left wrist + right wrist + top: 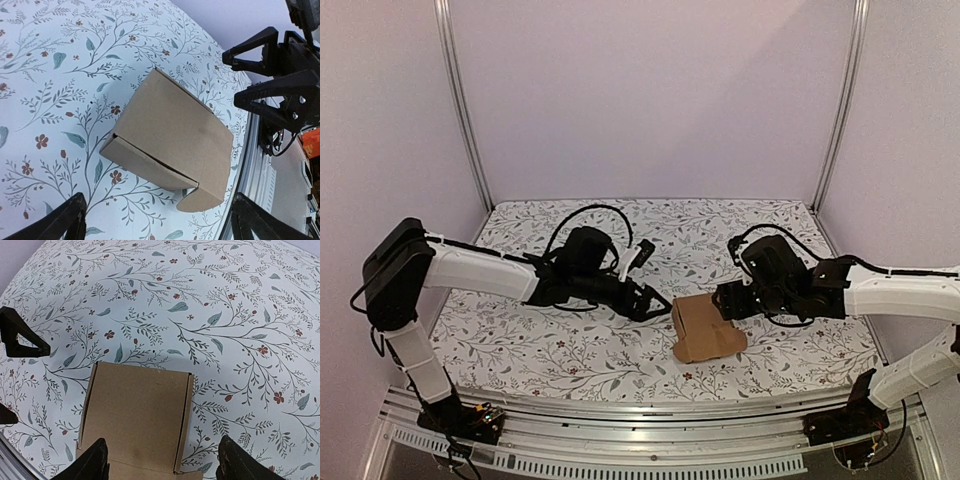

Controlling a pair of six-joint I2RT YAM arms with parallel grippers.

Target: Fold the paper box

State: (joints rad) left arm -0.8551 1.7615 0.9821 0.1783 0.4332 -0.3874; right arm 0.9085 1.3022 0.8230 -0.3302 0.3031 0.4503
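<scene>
Left claw (653, 276) and right claw (724, 300) both gape wide, empty, flanking paper box (708, 328) on surface (570, 350). Risk: rounded flap looks untucked, so lid may spring open. A hard pinch could crush walls.

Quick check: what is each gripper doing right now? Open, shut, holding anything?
Left gripper: open wide, holding nothing.
Right gripper: open, not gripping the box, which lies on the table.
</scene>
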